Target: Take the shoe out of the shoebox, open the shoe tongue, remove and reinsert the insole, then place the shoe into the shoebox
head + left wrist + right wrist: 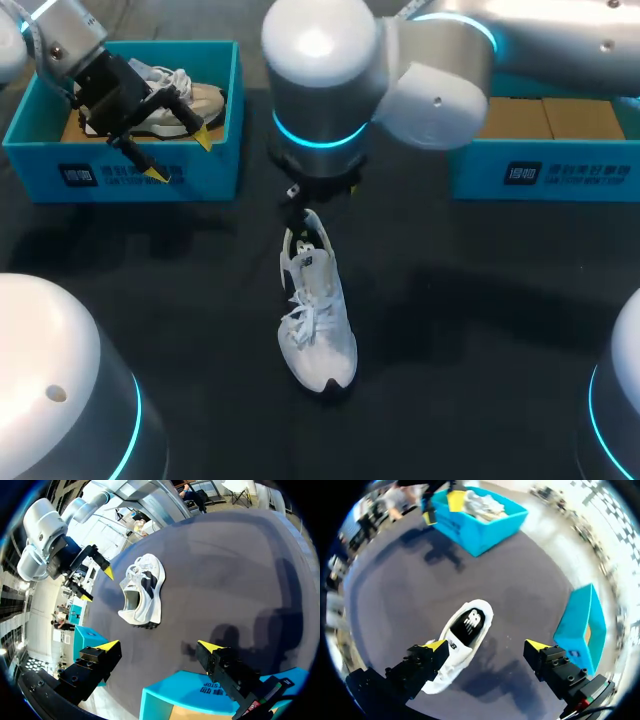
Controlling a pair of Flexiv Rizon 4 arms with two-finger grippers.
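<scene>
shoe (pixel 318 325) lies on table (pixel 480 330) beneath right fingers (pixel 434 646), spread wide, hidden in head view; left fingers (pixel 106 645) also spread.

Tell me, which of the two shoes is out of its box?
The white shoe, lying on the dark table in the middle. The other shoe sits inside the left blue shoebox.

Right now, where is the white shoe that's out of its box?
The white shoe sits mid-table in the head view, beneath the right hand, nearer the camera than the left shoebox and the right shoebox.
</scene>
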